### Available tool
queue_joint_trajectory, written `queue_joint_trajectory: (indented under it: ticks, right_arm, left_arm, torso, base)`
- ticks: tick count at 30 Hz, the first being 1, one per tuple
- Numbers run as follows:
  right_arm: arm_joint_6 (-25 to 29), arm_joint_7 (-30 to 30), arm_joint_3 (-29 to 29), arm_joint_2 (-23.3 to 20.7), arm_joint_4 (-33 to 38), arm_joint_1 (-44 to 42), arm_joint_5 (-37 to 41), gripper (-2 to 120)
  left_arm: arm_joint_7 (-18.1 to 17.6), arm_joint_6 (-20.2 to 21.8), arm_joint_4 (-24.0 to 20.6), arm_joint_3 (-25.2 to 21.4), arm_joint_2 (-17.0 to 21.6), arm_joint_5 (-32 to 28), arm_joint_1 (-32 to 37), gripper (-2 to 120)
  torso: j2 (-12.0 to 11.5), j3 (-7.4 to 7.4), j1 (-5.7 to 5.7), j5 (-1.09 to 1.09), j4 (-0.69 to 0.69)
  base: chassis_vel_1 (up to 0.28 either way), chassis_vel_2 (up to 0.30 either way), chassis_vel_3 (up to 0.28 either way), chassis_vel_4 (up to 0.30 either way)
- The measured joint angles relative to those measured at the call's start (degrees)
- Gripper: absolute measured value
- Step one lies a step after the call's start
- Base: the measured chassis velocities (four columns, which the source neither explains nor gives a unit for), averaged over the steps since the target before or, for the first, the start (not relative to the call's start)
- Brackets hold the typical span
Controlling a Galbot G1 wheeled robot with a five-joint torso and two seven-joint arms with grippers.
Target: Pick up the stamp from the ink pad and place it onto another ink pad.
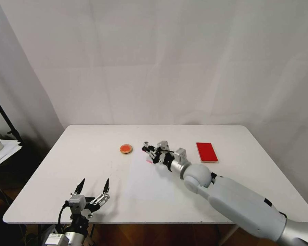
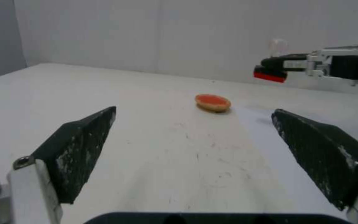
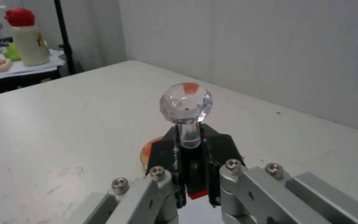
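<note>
White curtains hang behind a white table [image 1: 92, 177], its top scuffed with faint dark marks. Over the middle of it the right gripper [image 1: 148, 150] hangs above the surface, its black fingers [image 3: 168, 152] closed on the stamp [image 3: 186, 104] — the clear ball knob stands up between them and the red underside of the base faces down, clear of the table. Just beyond the fingertips, toward the robot's left, lies the small round ink pad [image 1: 126, 149], tan-rimmed with an orange-red centre; the stamp is near it but not over it. On the robot's right side of the table, past the right wrist, lies the red rectangular ink pad [image 1: 206, 152], flat and bare. At the near left edge the left gripper [image 1: 94, 186] hovers with its jaws spread wide — nothing between them.
</note>
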Motion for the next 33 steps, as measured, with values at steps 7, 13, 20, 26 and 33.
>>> queue_joint_trajectory:
  ticks: [7,13,20,26,33]
  right_arm:
    - [0.01,-0.11,-1.78,10.19,-9.69,3.17,-0.92,9]
    - [0.17,-0.09,-2.34,13.03,-13.59,3.18,-1.67,9]
    - [0.65,-0.23,-2.23,13.72,-15.79,2.98,-1.81,9]
    - [1.13,-0.54,-2.00,14.27,-17.17,2.78,-1.91,9]
    - [1.55,-0.83,-1.68,14.78,-18.42,2.50,-2.34,9]
  left_arm:
    - [0.00,0.00,0.00,0.00,0.00,0.00,-0.01,100]
    - [0.00,0.00,0.00,0.00,0.00,0.00,0.00,100]
    - [0.00,0.00,0.00,0.00,0.00,0.00,0.00,100]
    - [0.00,0.00,0.00,0.00,0.00,0.00,0.00,100]
    - [0.00,0.00,0.00,0.00,0.00,0.00,0.00,100]
  torso:
    - [0.00,0.00,0.00,0.00,0.02]
    - [0.00,0.00,0.00,0.00,0.00]
    - [0.00,0.00,0.00,0.03,-0.01]
    - [0.00,-0.01,0.00,0.03,-0.01]
    - [0.00,-0.01,0.00,0.03,0.00]
  base:
    - [0.000,0.000,0.000,0.000]
    - [0.000,0.000,0.000,0.000]
    - [0.000,0.000,0.000,0.000]
    - [0.000,0.000,0.000,0.000]
    - [0.000,0.000,0.000,0.000]
